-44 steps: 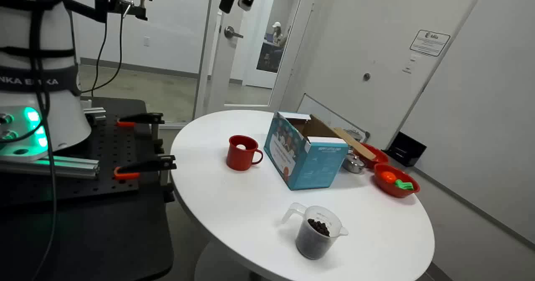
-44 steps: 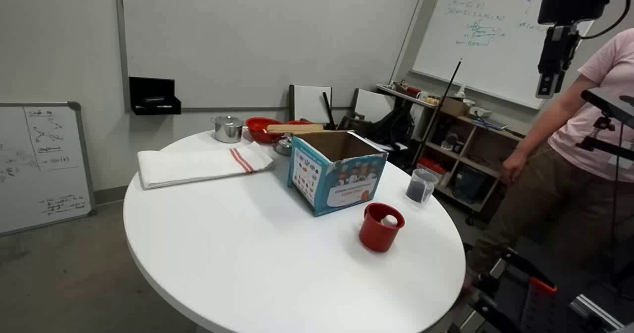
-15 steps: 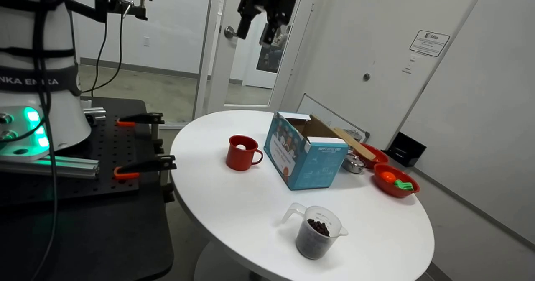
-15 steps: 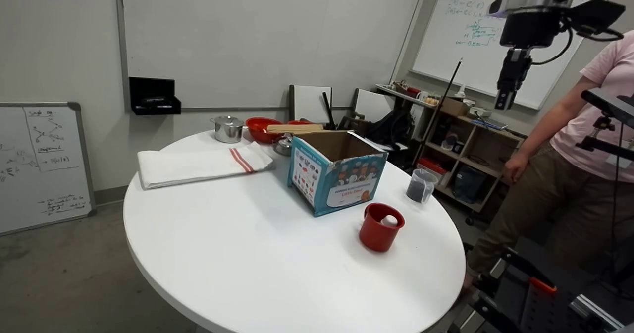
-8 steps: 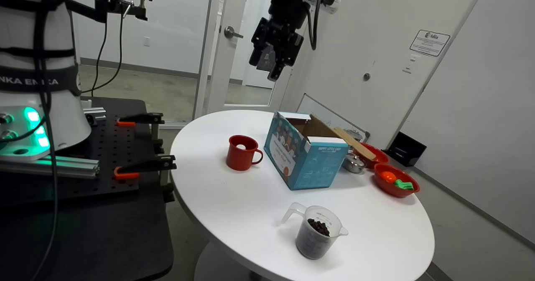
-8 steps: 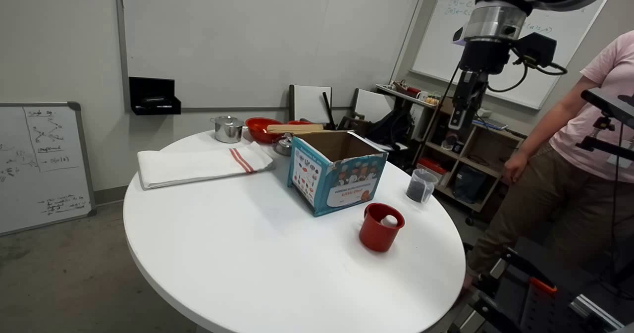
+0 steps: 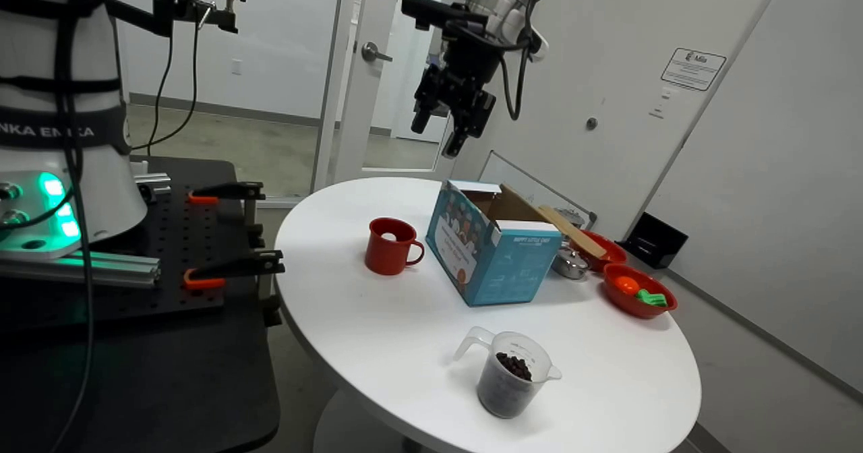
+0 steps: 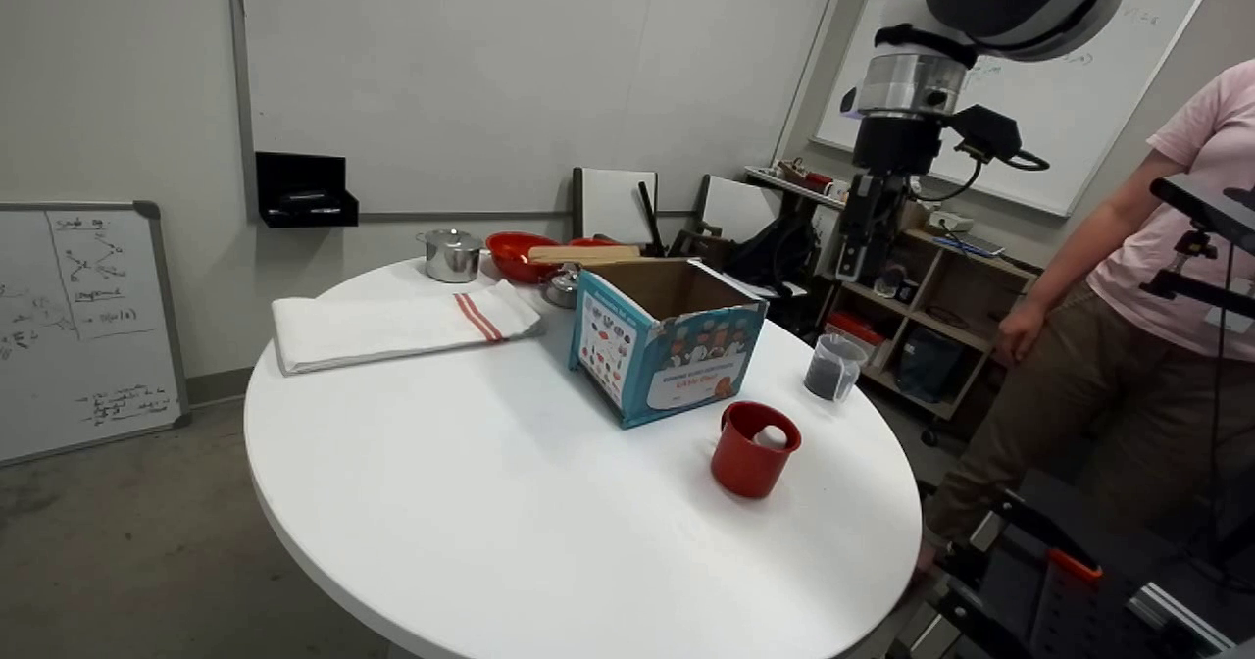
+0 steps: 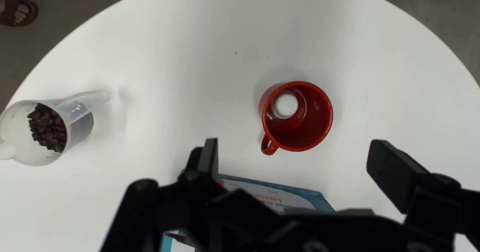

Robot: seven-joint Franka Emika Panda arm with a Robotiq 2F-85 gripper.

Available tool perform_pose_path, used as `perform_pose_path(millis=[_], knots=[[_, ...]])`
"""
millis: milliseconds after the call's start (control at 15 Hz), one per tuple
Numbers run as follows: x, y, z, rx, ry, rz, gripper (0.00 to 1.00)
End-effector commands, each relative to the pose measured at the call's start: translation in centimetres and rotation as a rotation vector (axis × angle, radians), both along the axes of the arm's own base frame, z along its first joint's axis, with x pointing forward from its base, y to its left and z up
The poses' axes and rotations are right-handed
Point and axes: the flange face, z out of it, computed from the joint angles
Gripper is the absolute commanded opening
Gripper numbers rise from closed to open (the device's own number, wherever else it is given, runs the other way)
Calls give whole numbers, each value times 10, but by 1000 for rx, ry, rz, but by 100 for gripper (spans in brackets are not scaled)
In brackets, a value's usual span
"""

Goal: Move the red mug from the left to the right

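Observation:
The red mug (image 7: 385, 256) stands upright on the white round table (image 7: 377, 325), near the edge on the robot's side. It also shows in an exterior view (image 8: 745, 465) and in the wrist view (image 9: 317, 126), its handle towards the blue box. A white round object (image 9: 285, 105) lies inside it. My gripper (image 7: 435, 139) is open and empty, held well above the table. In the wrist view the gripper (image 9: 293, 144) has its fingers wide apart, with the mug ahead of the gap between them, clear of both.
A blue open box (image 7: 516, 264) stands beside the mug. A clear cup with dark contents (image 7: 506, 389) stands near the table edge. A red dish (image 7: 634, 308) with orange and green items, a folded towel (image 8: 392, 330) and a steel pot (image 8: 453, 259) are farther off.
My gripper has come down into view from high up and moved over the table, closer to the box and mug. The mug and the other objects have not moved.

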Motion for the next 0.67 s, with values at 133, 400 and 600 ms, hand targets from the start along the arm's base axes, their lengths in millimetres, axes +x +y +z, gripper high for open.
perform_pose_path(millis=[133,400,600], knots=[[33,14,-36,-5,22,38,100],[42,14,-67,-26,43,41,100],[40,4,-96,-25,82,26,100]])
